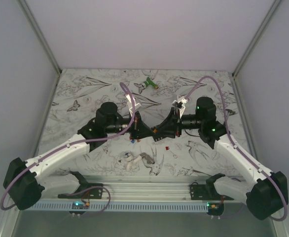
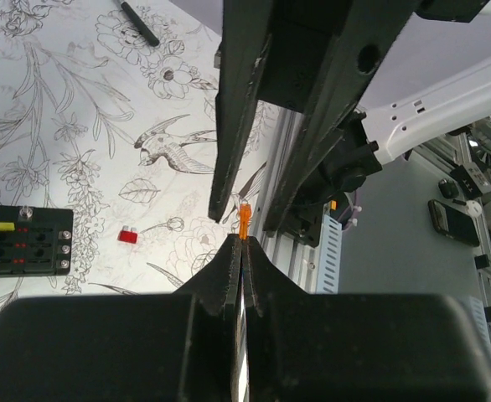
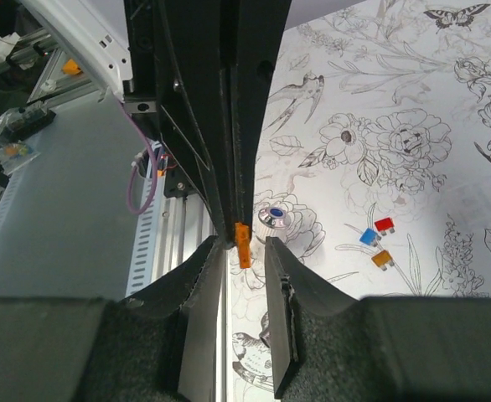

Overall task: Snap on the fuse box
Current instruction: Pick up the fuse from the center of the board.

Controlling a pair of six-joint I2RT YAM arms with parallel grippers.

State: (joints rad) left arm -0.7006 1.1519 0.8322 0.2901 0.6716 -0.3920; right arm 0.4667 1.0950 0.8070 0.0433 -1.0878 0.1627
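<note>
The black fuse box (image 2: 23, 241), with a slotted top holding a yellow fuse, lies on the flowered mat at the left of the left wrist view; I cannot make it out in the top view. My left gripper (image 2: 243, 239) is shut on a small orange fuse (image 2: 245, 218) that sticks out past its tips. In the top view both grippers meet tip to tip at mid-table, the left gripper (image 1: 147, 132) facing the right gripper (image 1: 159, 132). My right gripper (image 3: 244, 243) stands open around that orange fuse (image 3: 243, 244), with a gap on either side.
Loose red (image 3: 385, 224), blue (image 3: 368, 236) and orange (image 3: 382, 259) fuses and a silver cap (image 3: 272, 216) lie on the mat. A green plastic object (image 1: 149, 84) sits at the back. A white-and-grey clump (image 1: 134, 160) lies near the front rail (image 1: 144, 190).
</note>
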